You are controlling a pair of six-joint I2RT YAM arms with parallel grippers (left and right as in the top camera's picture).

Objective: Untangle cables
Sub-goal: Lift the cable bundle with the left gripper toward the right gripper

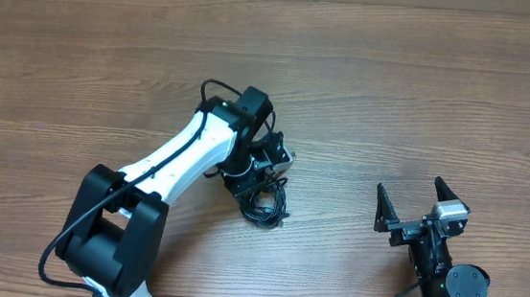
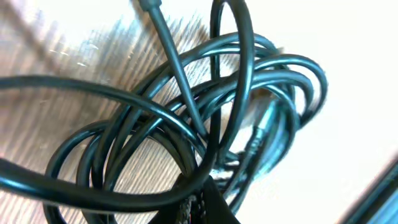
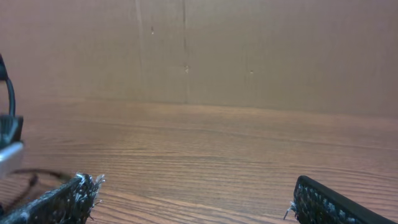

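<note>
- Near the middle of the table [image 1: 443, 87], the left pincer [image 2: 206, 200] pointed down into the cables [image 1: 265, 206]. Its own camera showed the two fingers as a single dark wedge, so I took it to be closed, with a strand or two seemingly nipped at the tip.
- Right around that tip the cables lay as one small black bundle. Several loops were stacked and crossing each other, and one straight plug end [image 2: 152, 15] poked out over the top of the coil.
- From above, the bundle hung above the wood just beyond the white left arm [image 1: 183, 156], directly under the fingers. It was compact, with no strand drawn out away from it.
- Well apart, toward the right front edge, the right pincer [image 1: 410, 187] hung with its fingers spread wide and nothing between them. Its camera saw mostly bare wood and the brown wall [image 3: 249, 50] behind.
- My reading of progress was that the job had hardly begun. No cord lay separated on its own, and every loop was in the one knot.
- What was left, as I judged it, was nearly everything. One part had to be held down, a plug end drawn free through the loops, and each cord laid out by itself. The right pincer had not yet come near the bundle.
</note>
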